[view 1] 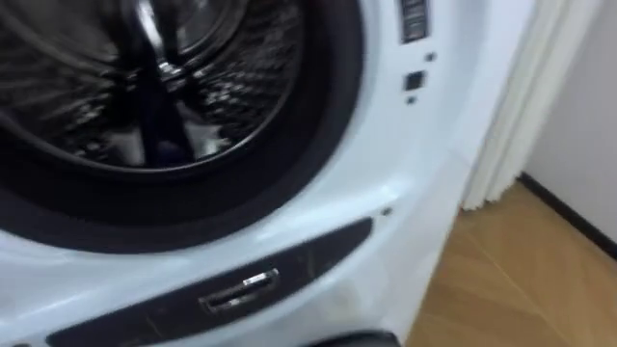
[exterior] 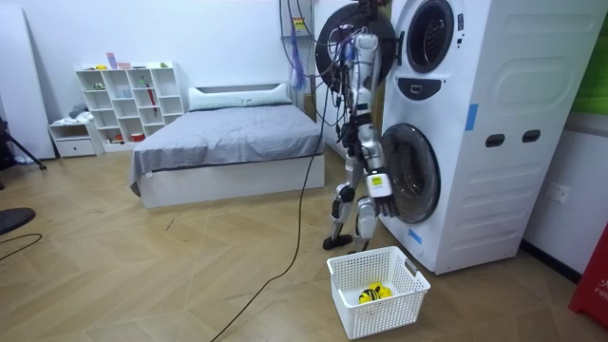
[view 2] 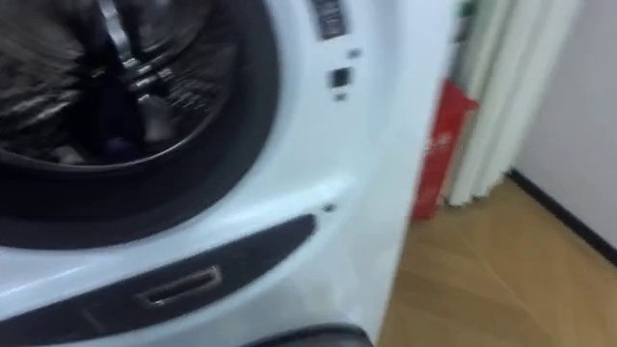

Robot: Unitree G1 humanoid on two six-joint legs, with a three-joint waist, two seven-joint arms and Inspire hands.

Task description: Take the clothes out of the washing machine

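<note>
We find a yellow-and-black item (exterior: 372, 294) in the white basket (exterior: 394, 313) on the near floor. Above it, the robot's right hand (exterior: 377, 185) hangs before the washing machine (exterior: 494, 142), its fingers too small to make out. We cannot tell whether the dark blur (view 1: 159, 125) in its drum (view 1: 251, 58) is clothing.

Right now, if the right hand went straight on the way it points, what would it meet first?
Likely the round dark door of the lower white washing machine; right hand angles down towards it. Depth unclear.

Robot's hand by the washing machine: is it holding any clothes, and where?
Can't tell. Its right hand hangs beside the lower washing machine, too small to show any cloth in it.
</note>
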